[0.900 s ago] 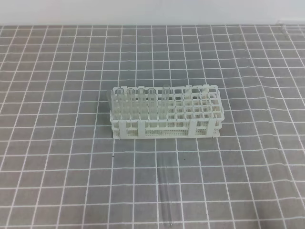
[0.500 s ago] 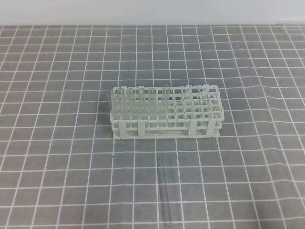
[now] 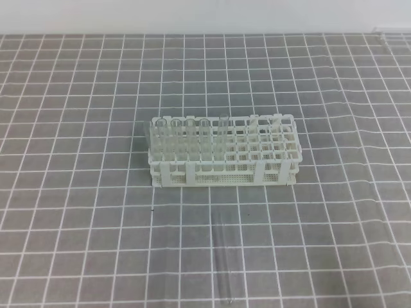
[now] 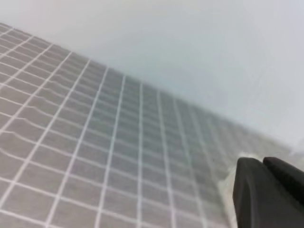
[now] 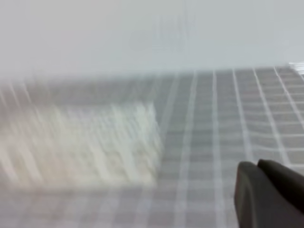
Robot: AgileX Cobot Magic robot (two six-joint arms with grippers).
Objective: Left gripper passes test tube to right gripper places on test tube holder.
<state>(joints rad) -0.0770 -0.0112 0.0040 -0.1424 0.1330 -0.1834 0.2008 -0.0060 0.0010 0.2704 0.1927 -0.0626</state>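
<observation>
The test tube (image 3: 223, 256), slim and clear, lies flat on the grey grid mat in front of the test tube holder, pointing toward the front edge. Behind it stands the test tube holder (image 3: 225, 174), a white rack; several clear tubes (image 3: 183, 136) stand upright in its left half. No arm shows in the exterior high view. In the left wrist view the left gripper (image 4: 261, 166) is at the lower right, black fingers pressed together, holding nothing. The right gripper (image 5: 256, 167) looks the same, shut and empty, with the holder (image 5: 85, 142) a blurred white mass to its left.
A grey mat with white grid lines (image 3: 77, 224) covers the table up to a pale wall at the back. Something small and clear (image 3: 385, 33) lies at the mat's far right corner. A blurred white patch (image 4: 240, 156) sits just behind the left fingers.
</observation>
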